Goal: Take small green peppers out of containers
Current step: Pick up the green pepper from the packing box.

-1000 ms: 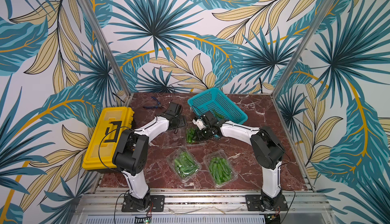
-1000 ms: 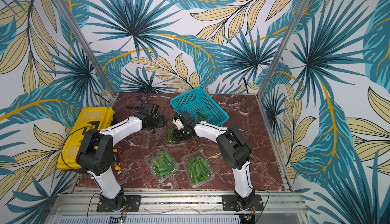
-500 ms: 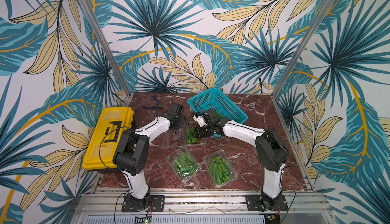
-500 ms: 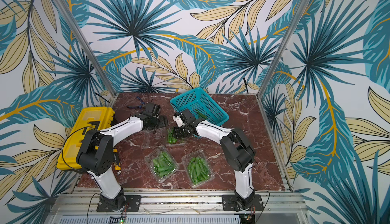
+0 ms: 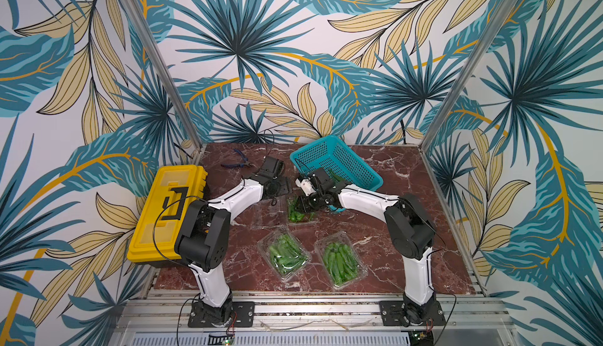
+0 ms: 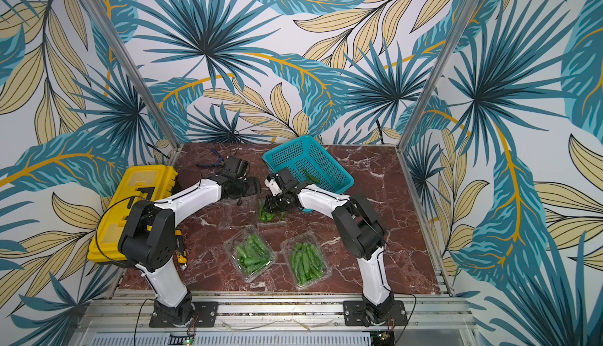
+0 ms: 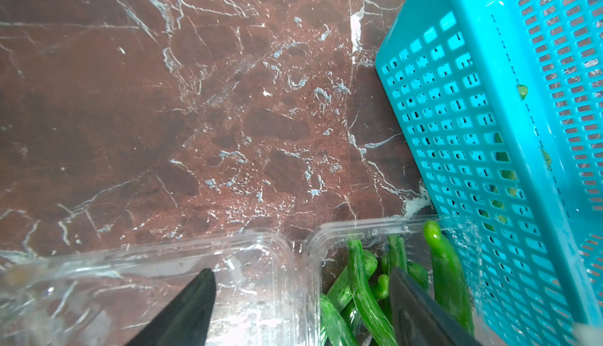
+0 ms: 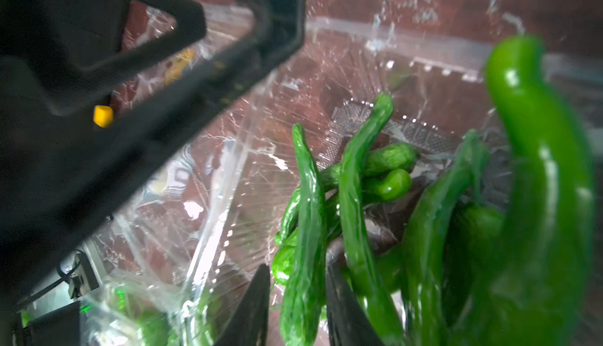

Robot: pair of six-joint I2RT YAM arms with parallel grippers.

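Three clear containers lie on the marble table. The far one is open, with several small green peppers in its tray and its lid folded out flat. My right gripper is inside that tray, partly open around one slim pepper that stands between its fingers. My left gripper is open wide, one finger over the empty lid and the other over the peppers. In both top views the two near containers are full of peppers. The near pair shows again as one container beside another container.
A teal basket stands tilted right behind the open container, with a pepper in it. A yellow toolbox sits at the left edge. Blue-handled pliers lie at the back left.
My right arm has shifted slightly over the open container. The left arm has stayed where it was.
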